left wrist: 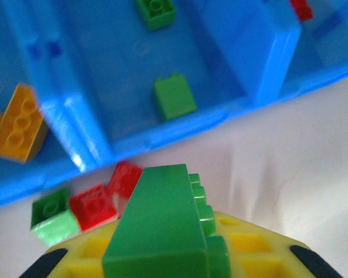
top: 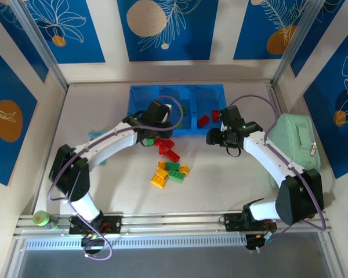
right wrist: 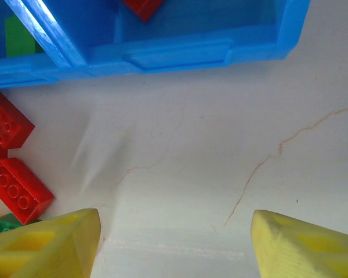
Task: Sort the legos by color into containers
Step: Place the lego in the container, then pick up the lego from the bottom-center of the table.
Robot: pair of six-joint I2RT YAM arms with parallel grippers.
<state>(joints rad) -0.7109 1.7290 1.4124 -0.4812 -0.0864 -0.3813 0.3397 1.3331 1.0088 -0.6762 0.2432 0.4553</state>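
Note:
My left gripper (left wrist: 168,255) is shut on a long green brick (left wrist: 162,226), just in front of the blue tray's near wall (left wrist: 162,136). The middle compartment ahead holds two green bricks (left wrist: 174,97). A yellow brick (left wrist: 17,123) lies in the left compartment and a red one (left wrist: 301,7) in the right. From above, the left gripper (top: 156,130) hangs at the tray (top: 162,88). My right gripper (top: 214,137) is open and empty over bare table (right wrist: 174,243), near the right compartment's wall (right wrist: 180,52). Loose red bricks (right wrist: 20,190) lie to its left.
A pile of red (top: 169,149), green (top: 174,171) and yellow (top: 159,178) bricks sits mid-table between the arms. A red brick (left wrist: 93,205) and a green one (left wrist: 49,205) lie left of the held brick. A mint-green case (top: 296,142) stands at the right.

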